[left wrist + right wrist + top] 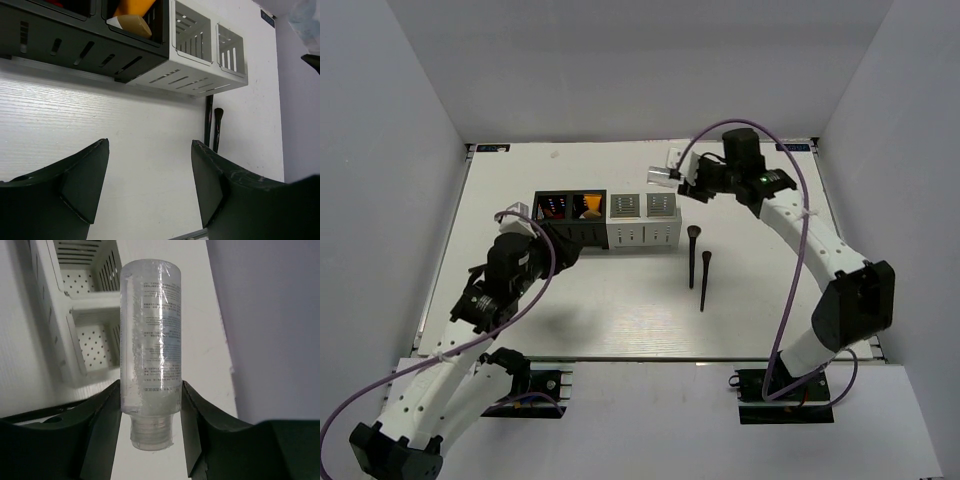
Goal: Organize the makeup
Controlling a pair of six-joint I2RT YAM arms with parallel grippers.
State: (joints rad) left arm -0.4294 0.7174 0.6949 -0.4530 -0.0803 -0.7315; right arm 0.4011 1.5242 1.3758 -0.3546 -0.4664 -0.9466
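the right gripper (150,399) is clamped on the clear cylindrical plastic bottle (150,325). its dark fingers (102,415) press the body just above the screw neck, which points to the bottom of the right wrist view. from the top camera the bottle sits in the upper middle of the frame, lifted off the table, just beyond the grey-white slotted organizer box (642,232). that box's perforated compartments look empty at the upper left of the wrist view.

the bottle is probably light, with a thin wall that gives a little under a squeeze. the glossy wrap around it looks slippery, and a round body can twist or slide between flat pads. the hold is near the neck end, so the long free end may lever. a grip nearer mid-body would seem steadier.

the left gripper (150,165) is spread wide with nothing in it, well above the table before the black slotted organizer box (570,228), which holds an orange tube (132,6). two black brushes (692,255) lie right of centre.
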